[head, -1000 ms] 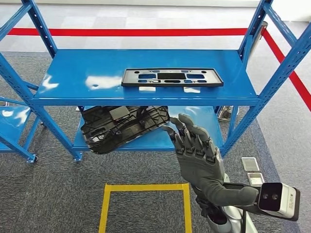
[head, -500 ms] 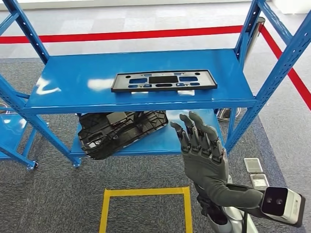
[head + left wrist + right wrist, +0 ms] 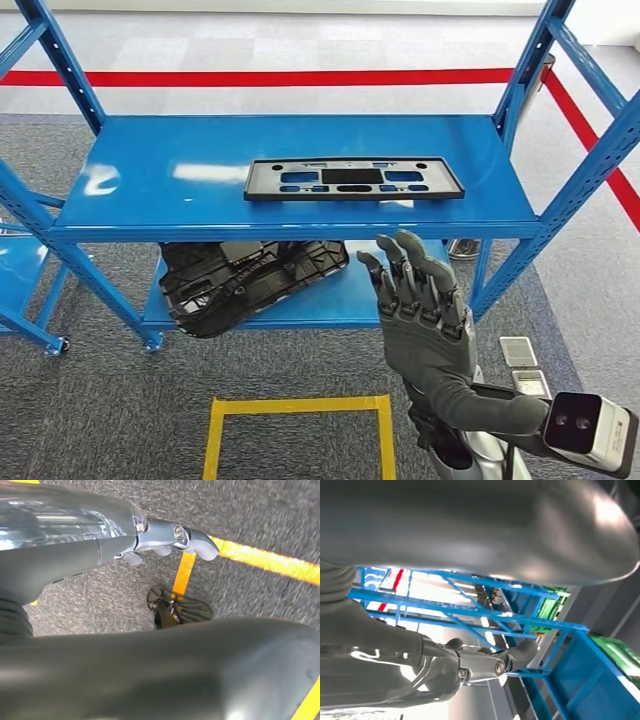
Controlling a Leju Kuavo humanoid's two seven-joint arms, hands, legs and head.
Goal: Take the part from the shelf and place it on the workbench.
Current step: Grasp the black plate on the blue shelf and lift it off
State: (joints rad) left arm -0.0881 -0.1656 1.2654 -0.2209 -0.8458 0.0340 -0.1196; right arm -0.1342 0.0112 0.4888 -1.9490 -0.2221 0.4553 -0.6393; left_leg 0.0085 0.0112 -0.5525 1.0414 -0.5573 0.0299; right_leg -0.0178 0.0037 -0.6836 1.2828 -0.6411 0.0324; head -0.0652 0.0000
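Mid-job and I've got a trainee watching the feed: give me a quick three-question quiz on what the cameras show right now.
1. True or false: the right hand is holding a part.
2. Which item lies on the upper shelf? A) the flat black frame B) the ribbed black panel C) a green crate
3. Fill in: on the carpet in front of the rack, yellow tape outlines a ____.

Key:
1. False. It is raised in front of the rack, fingers apart, holding nothing.
2. A. The ribbed panel sits on the lower shelf.
3. Square (a rectangular floor marking).
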